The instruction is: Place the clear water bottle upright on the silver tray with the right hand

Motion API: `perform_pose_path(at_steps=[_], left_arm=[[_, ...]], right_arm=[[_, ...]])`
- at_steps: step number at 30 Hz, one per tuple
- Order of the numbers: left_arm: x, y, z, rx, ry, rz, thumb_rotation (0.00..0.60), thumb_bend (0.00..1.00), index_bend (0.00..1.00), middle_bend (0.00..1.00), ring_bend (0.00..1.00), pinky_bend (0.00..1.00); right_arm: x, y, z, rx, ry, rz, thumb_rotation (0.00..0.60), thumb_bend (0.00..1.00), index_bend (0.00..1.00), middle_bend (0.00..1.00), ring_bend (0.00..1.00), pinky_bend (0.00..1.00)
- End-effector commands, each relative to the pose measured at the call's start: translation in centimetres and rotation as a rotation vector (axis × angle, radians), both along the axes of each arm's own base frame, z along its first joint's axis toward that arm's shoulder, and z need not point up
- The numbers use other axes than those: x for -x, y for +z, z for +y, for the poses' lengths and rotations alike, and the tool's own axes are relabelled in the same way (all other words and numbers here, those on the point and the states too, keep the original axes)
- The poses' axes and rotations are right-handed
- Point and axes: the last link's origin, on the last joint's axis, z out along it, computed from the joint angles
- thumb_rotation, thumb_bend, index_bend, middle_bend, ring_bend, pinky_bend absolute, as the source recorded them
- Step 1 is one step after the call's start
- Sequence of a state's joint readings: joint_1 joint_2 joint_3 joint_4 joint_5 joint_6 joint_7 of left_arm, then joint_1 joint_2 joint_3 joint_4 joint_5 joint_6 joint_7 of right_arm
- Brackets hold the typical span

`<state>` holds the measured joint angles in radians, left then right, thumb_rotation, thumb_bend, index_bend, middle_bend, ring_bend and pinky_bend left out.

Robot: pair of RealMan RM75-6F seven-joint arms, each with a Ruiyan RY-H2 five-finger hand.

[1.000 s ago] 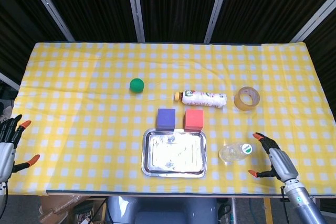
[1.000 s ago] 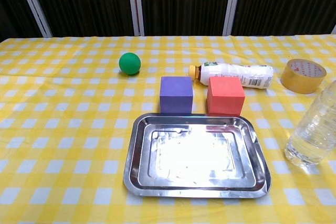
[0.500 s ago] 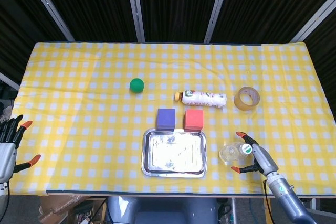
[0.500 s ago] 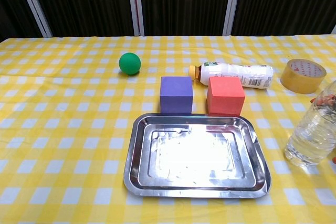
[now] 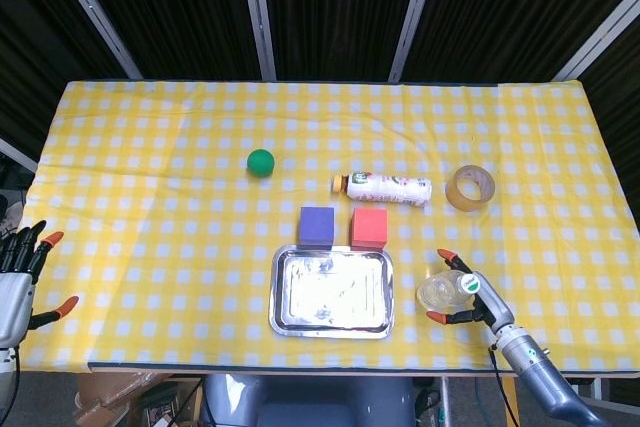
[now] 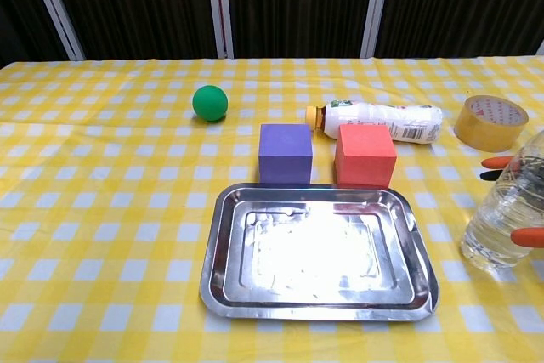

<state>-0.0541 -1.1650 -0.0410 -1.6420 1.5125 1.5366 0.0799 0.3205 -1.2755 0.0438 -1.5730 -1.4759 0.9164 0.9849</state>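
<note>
The clear water bottle (image 5: 438,293) (image 6: 506,218) stands upright on the yellow checked cloth, just right of the silver tray (image 5: 280,292) (image 6: 223,252). My right hand (image 5: 478,292) reaches in from the right at the bottle, its orange-tipped fingers (image 6: 495,161) spread on either side of the body. I see no firm grip on it. The tray holds nothing. My left hand (image 5: 20,272) hangs at the table's left edge with its fingers apart, holding nothing.
A purple cube (image 5: 317,225) and a red cube (image 5: 370,227) sit just behind the tray. Behind them lies a white labelled bottle (image 5: 390,187) on its side. A roll of tape (image 5: 470,187) is at the right, a green ball (image 5: 260,161) at the left.
My right hand has moved left from just right of the bottle up to the bottle, and its fingers now flank it. The bottle and the left hand have stayed put.
</note>
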Motion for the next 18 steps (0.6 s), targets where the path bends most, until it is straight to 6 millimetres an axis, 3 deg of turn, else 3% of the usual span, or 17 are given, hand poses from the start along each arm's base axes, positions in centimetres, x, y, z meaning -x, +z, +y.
perform_pose_path(at_steps=[1, 6, 18], left_arm=[[0.0, -0.1, 0.0, 0.006, 0.005, 0.004, 0.600, 0.16, 0.13, 0.00, 0.00, 0.00], [0.1, -0.4, 0.0, 0.023, 0.023, 0.018, 0.600, 0.16, 0.13, 0.00, 0.00, 0.00], [0.2, -0.6, 0.0, 0.039, 0.050, 0.032, 0.600, 0.16, 0.13, 0.00, 0.00, 0.00]], right_arm=[[0.4, -0.4, 0.2, 0.008, 0.021, -0.057, 0.600, 0.17, 0.09, 0.07, 0.00, 0.00], [0.7, -0.9, 0.6, -0.014, 0.019, -0.190, 0.600, 0.17, 0.11, 0.09, 0.00, 0.00], [0.5, -1.9, 0.7, 0.012, 0.066, -0.276, 0.600, 0.17, 0.14, 0.11, 0.00, 0.00]])
